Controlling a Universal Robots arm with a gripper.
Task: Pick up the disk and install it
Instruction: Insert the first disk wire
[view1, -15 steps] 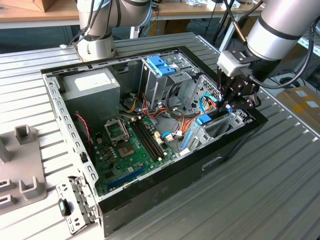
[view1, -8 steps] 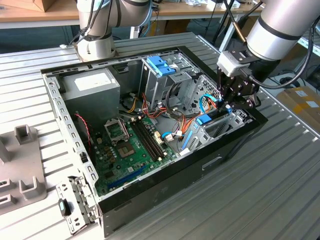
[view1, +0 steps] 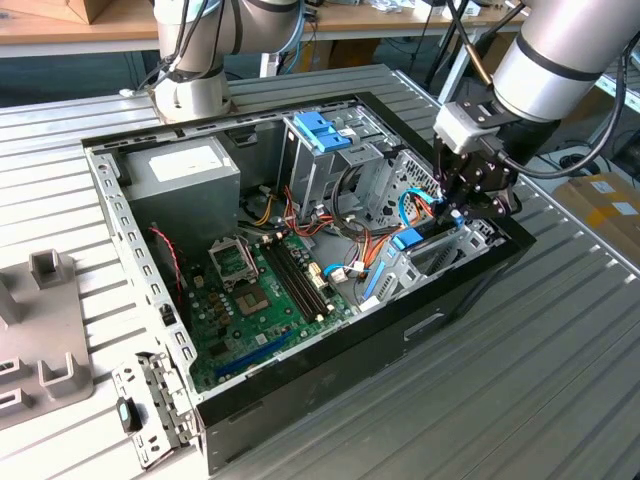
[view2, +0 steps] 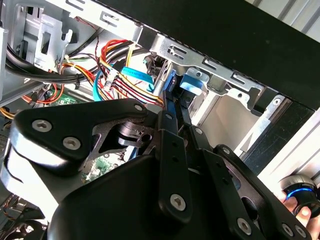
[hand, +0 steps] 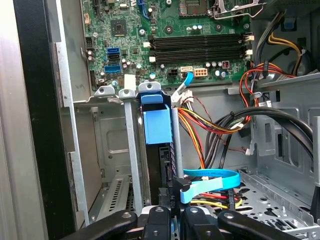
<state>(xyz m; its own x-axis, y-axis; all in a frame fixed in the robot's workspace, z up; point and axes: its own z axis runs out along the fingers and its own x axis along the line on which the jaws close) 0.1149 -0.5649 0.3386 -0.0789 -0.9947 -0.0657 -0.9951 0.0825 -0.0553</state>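
Note:
The disk stands on edge in the metal drive bay at the exterior view's right end of the open computer case; its blue carrier frame shows at the top. My gripper hangs directly over that bay. In the first wrist view the disk runs down the slot between two bay rails, and my gripper sits at its near end. In the second wrist view the black fingers stand close together with the blue frame just beyond their tips. My gripper looks shut on the disk's edge.
Red, yellow and orange cables and a flat blue cable lie beside the bay. The motherboard fills the case floor, with a grey power-supply box and a blue-handled drive cage behind. A second arm base stands behind the case.

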